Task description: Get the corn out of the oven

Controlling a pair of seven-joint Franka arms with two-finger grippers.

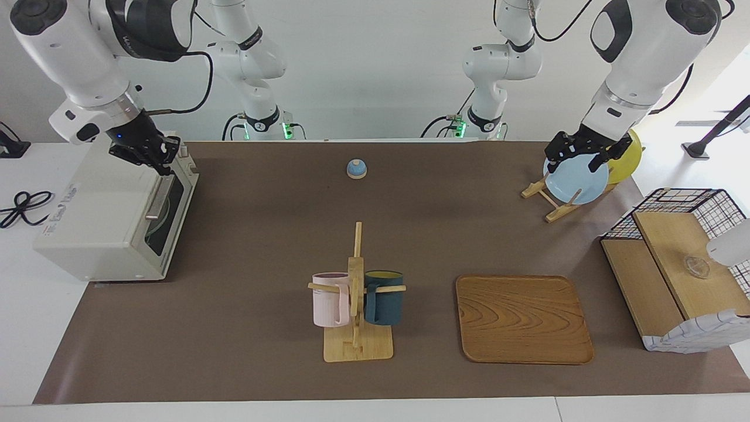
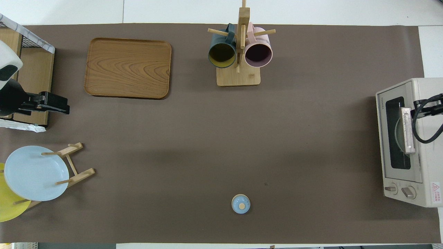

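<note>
Here, the right end effector (image 1: 166, 165), fingers together on the metal bar handle (image 1: 157, 201), grips the boxy off-white toaster oven (image 1: 99, 234), at three o'clock on the desk. The door looks closed, the corn unseen; opening and removal remain. The left end effector (image 1: 583, 153) waits, fingers apart.

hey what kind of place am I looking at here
Most likely a robotics lab staged as a kitchen counter: two robot arms stand at a table covered with a brown mat, holding a toaster oven, a wooden mug rack and a plate rack.
</note>
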